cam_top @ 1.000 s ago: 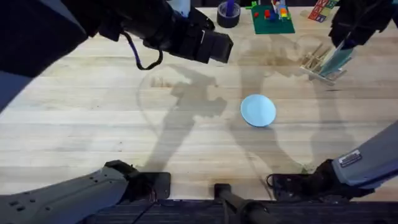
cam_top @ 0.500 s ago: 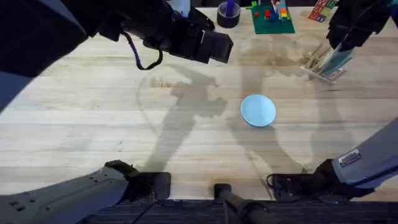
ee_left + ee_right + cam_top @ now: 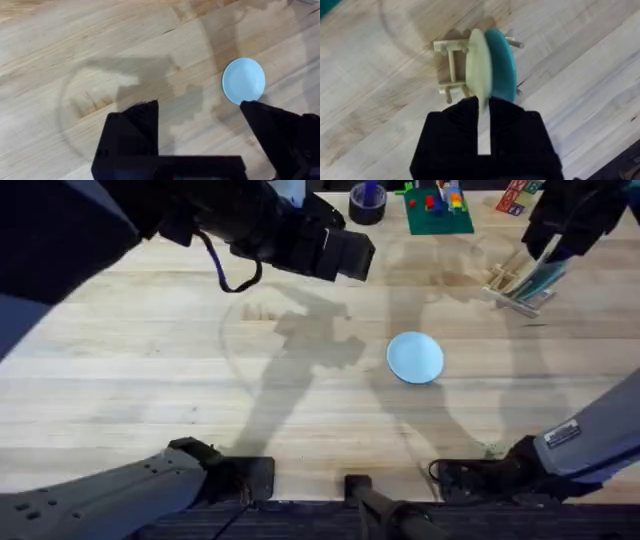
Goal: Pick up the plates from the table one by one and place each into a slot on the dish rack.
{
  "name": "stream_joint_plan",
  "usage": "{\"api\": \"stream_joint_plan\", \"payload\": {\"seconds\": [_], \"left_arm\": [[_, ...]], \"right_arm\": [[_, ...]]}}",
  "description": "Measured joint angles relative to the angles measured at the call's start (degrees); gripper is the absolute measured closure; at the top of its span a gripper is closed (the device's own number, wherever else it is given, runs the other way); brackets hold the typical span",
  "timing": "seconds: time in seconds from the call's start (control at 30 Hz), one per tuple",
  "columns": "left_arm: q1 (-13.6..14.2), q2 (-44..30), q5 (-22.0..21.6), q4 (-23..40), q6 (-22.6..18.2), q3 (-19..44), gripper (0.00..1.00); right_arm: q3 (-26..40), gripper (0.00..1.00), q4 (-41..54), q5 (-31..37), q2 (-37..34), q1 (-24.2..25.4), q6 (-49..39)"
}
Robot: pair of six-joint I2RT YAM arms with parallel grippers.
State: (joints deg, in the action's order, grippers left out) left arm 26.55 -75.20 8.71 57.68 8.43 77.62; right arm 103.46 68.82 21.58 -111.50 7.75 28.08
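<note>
The light blue plate [image 3: 415, 357] lies flat on the bare bench [image 3: 150, 380], near the middle and well apart from the dish rack [image 3: 512, 280] at the far right. In the left wrist view this plate [image 3: 243, 80] sits just past the tip of one finger of the left pincer [image 3: 200, 145], whose fingers stand wide apart with nothing between them. From overhead the left arm shows as a large dark mass across the upper left, hiding much of the bench beneath it.

At the rack, the right pincer [image 3: 484, 127] is opening to let go of the pale yellow plate [image 3: 479, 75], which stands on edge among the pegs of the rack [image 3: 451, 67]. A darker teal plate [image 3: 501, 62] stands upright just beside it, the two faces close or touching; which cannot be told. The yellow plate's lower edge is hidden by the black fingers, and the rack's far side is covered by both plates. From overhead the right arm's dark body [image 3: 570, 215] overlaps the rack's upper end, and the edges of both plates show there.

At the far edge lie a green baseplate with bricks [image 3: 438, 210] and a dark roll of tape [image 3: 367, 204].
</note>
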Motion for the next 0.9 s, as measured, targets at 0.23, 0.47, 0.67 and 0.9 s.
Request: {"api": "stream_joint_plan", "payload": {"seconds": [0.23, 0.47, 0.67, 0.9], "left_arm": [[0.00, 0.00, 0.00, 0.01, 0.02, 0.00, 0.008], [0.00, 0.00, 0.00, -0.01, 0.02, 0.00, 0.007], [0.00, 0.00, 0.00, 0.01, 0.04, 0.00, 0.008], [0.00, 0.00, 0.00, -0.01, 0.04, 0.00, 0.008]], "right_arm": [[0.00, 0.853, 0.02, -0.01, 0.00, 0.00, -0.02], [0.29, 0.854, 1.96, -0.01, 0.00, 0.00, 0.00], [4.05, 0.857, 4.92, -0.02, 0.16, -0.06, 0.00], [9.22, 0.378, 8.19, -0.01, 5.90, -0.24, 0.16]]}}
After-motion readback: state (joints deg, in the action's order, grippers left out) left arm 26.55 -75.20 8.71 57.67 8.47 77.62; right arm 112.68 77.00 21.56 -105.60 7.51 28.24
